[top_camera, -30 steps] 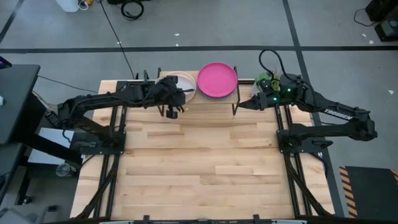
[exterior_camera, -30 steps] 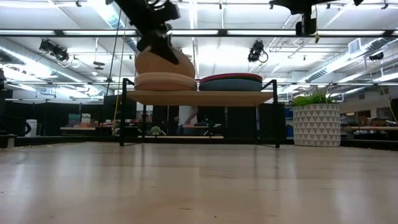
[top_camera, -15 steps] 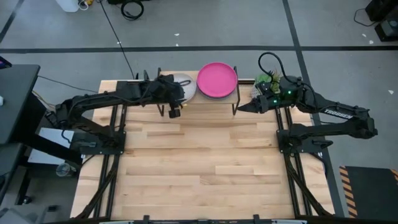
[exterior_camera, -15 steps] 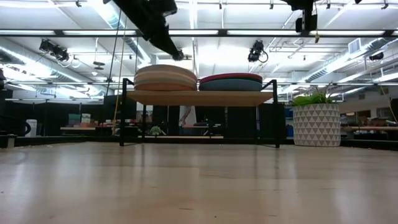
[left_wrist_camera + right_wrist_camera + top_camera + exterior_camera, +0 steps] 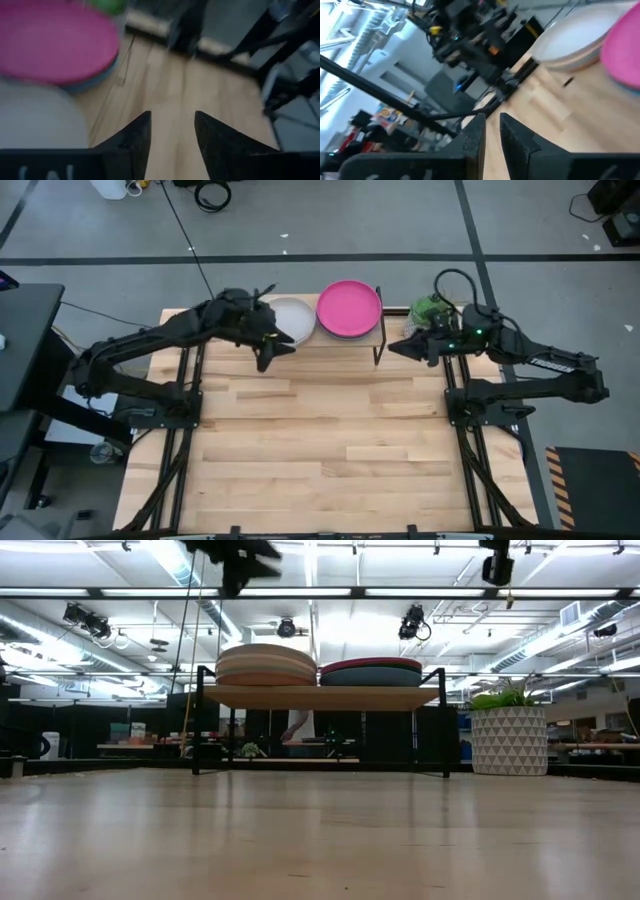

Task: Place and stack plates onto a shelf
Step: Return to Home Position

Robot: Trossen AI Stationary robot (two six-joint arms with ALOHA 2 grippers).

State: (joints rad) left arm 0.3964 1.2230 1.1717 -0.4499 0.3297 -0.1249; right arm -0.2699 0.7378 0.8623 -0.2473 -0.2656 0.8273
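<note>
The shelf (image 5: 320, 696) stands at the table's far edge on thin black legs and bears two stacks of plates. The left stack (image 5: 266, 665) is topped by a light grey plate (image 5: 290, 319). The right stack (image 5: 372, 672) is topped by a magenta plate (image 5: 349, 308). My left gripper (image 5: 268, 352) hangs open above the shelf's near left corner, clear of the grey plate (image 5: 35, 120), with nothing between its fingers. My right gripper (image 5: 393, 348) hovers just off the shelf's right end, its fingers a narrow gap apart and empty (image 5: 492, 132).
A green plant in a white patterned pot (image 5: 510, 735) stands at the far right beside the shelf. The slatted wooden table (image 5: 320, 450) stretches bare toward its near edge. Both arm bases (image 5: 160, 405) stand at the table's sides.
My left gripper has let go of the light grey plate, then risen. The plate was tilted on the left stack a second ago, its near edge raised. It now lies flat on top.
</note>
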